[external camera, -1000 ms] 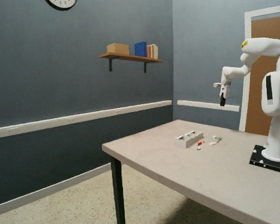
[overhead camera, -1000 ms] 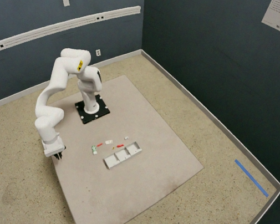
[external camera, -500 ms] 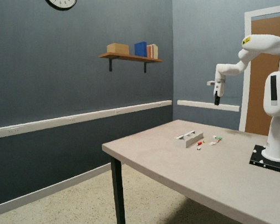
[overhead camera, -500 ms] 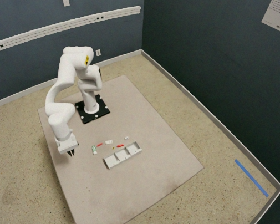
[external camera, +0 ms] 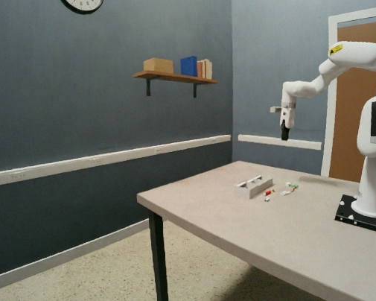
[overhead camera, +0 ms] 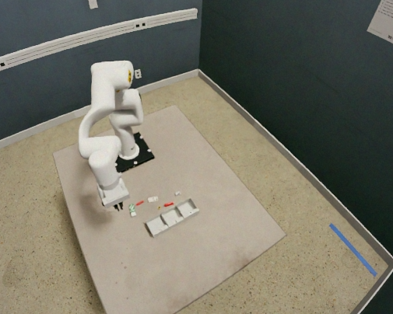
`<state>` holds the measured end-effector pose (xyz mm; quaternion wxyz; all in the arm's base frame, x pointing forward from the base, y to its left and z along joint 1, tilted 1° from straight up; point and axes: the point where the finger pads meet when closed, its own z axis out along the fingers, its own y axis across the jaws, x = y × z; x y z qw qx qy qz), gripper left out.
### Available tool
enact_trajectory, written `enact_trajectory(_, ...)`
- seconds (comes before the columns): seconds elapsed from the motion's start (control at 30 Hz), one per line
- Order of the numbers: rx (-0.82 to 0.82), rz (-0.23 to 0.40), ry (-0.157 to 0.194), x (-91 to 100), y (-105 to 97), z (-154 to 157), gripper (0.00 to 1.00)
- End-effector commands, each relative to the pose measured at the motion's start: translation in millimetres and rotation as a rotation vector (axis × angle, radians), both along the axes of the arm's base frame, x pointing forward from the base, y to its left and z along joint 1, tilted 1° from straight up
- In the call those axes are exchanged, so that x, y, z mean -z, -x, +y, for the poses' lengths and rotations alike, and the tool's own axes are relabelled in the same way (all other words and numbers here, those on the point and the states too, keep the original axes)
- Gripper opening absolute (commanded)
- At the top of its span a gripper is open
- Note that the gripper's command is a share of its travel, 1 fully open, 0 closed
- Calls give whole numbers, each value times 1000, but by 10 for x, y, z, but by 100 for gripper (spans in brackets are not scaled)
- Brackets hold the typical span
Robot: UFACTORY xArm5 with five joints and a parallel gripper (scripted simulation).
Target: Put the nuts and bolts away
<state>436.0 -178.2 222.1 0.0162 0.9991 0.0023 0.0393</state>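
Observation:
My gripper (overhead camera: pixel 118 206) hangs high above the table, to the left of the small parts, also seen in the side view (external camera: pixel 284 135). Its fingers are open with nothing between them. A white strip of three bins (overhead camera: pixel 173 218) (external camera: pixel 254 185) stands flat on the table. Behind it lie small parts: a green and white piece (overhead camera: pixel 132 210), a red piece (overhead camera: pixel 139 203), a white piece (overhead camera: pixel 152 199), another red piece (overhead camera: pixel 168 204) with a tiny yellow bit (overhead camera: pixel 159 207), and a small pale piece (overhead camera: pixel 177 193). They are too small to tell nuts from bolts.
The arm's black base plate (overhead camera: pixel 136 153) sits at the back of the table. The table's edges drop to the floor on all sides. A wall shelf (external camera: pixel 175 76) hangs far from the table.

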Motion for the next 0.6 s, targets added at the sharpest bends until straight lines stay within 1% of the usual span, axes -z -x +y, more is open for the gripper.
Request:
enact_trajectory(0.0, 1, 4, -8, -68, -8, 307, 9)
enact_trajectory(0.03, 1, 4, -8, -78, -7, 368, 9)
enact_trajectory(0.13, 1, 4, -8, -78, -7, 368, 9)
enact_trajectory(0.17, 1, 21, -18, -91, 2, 450, 9)
enact_trajectory(0.27, 1, 21, -18, -129, 29, 696, 9)
enact_trajectory(0.3, 1, 21, -18, -137, 35, 747, 9)
enact_trajectory(0.37, 1, 21, -18, -137, 35, 747, 9)
enact_trajectory(0.4, 2, 38, -26, -149, 51, 828, 9)
enact_trajectory(0.5, 2, 38, -26, -186, 102, 1070, 9)
enact_trajectory(0.57, 2, 38, -26, -192, 110, 1111, 9)
